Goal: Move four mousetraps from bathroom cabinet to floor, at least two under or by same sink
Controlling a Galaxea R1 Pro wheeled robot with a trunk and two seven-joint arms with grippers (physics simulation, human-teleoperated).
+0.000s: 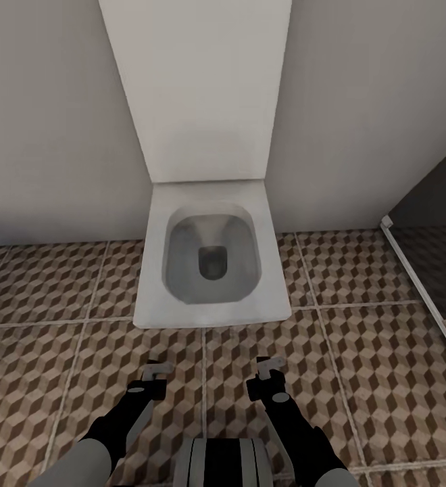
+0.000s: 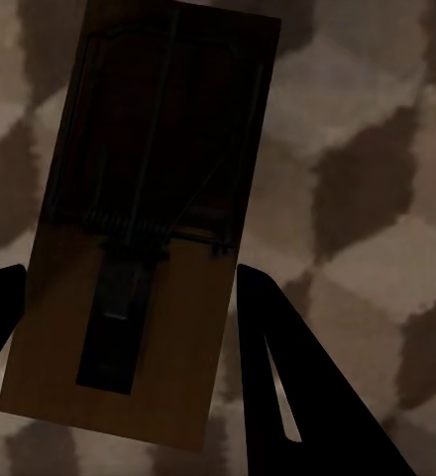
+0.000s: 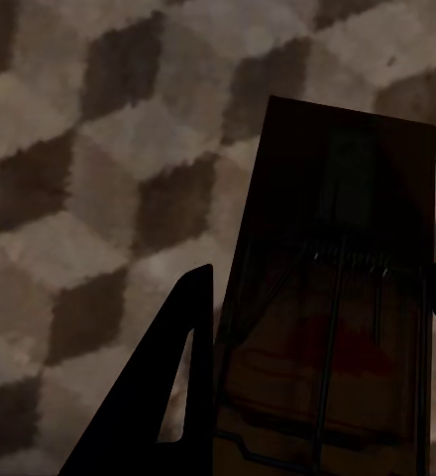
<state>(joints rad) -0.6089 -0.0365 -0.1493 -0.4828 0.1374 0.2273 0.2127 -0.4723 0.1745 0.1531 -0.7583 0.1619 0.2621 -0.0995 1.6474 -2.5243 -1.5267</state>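
Note:
My left gripper [image 2: 129,288] is shut on a mousetrap [image 2: 149,149], a brown wooden board with dark wire parts, held flat between the two dark fingers above the bathroom floor [image 2: 377,198]. In my right gripper [image 3: 322,297] a second mousetrap [image 3: 347,178] with a faint red mark is clamped the same way. From the head view, the left gripper [image 1: 157,372] and right gripper [image 1: 269,370] hang low over the cube-patterned bathroom floor [image 1: 372,338], just in front of the toilet. The cabinet and the sink are out of view.
A white square toilet [image 1: 209,318] with its lid up stands against the pale wall straight ahead. A dark glass panel with a white bottom rail [image 1: 422,281] runs along the right. Tiled floor spreads to both sides of the toilet.

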